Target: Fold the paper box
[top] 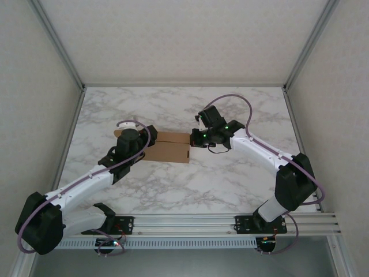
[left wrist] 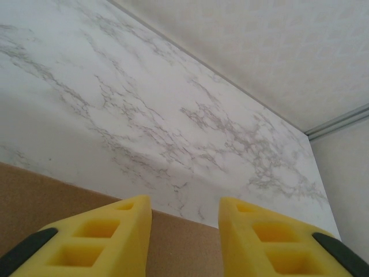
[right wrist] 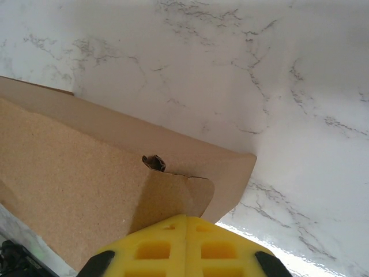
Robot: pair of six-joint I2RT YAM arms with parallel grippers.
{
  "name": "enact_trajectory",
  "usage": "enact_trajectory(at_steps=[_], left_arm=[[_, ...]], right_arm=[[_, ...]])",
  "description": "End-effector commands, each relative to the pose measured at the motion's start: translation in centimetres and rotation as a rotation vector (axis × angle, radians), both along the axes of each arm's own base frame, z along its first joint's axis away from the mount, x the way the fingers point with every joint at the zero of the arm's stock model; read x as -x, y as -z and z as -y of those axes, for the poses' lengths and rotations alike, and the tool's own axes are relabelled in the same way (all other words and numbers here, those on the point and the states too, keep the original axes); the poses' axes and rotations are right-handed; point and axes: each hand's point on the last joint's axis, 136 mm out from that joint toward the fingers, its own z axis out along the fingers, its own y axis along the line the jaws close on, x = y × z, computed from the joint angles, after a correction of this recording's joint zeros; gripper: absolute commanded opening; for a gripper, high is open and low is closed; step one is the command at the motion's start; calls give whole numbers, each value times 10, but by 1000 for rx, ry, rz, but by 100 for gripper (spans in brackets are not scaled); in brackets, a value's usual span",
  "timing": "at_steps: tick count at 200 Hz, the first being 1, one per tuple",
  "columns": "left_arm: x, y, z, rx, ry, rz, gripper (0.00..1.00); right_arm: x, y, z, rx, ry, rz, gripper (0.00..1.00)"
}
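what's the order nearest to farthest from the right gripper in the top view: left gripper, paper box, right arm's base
From the right gripper:
1. paper box, right at its fingertips, on its left side.
2. left gripper, across the box at the opposite end.
3. right arm's base, far off at the bottom right of the view.

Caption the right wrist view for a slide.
Right gripper, fingers closed, at a corner flap of the brown paper box on the marble table.
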Motion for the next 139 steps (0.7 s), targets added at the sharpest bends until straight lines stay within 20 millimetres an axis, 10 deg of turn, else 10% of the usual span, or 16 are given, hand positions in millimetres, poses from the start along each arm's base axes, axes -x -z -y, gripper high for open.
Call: enact_trajectory(at_steps=[1,56,95,139], left_arm=[[24,53,6,-21,56,-176,36],[26,54,2,13,32,-176,37],[24,48,15,116,51,-182,37],[20,42,36,132,97,-184,37]], right_arm=[[3,-7,-3,-21,7,13,0],[3,-55,45,42,83,66,10],[6,-90,34,20,-90,197,57],[1,-98,12,137,-600,634,65]])
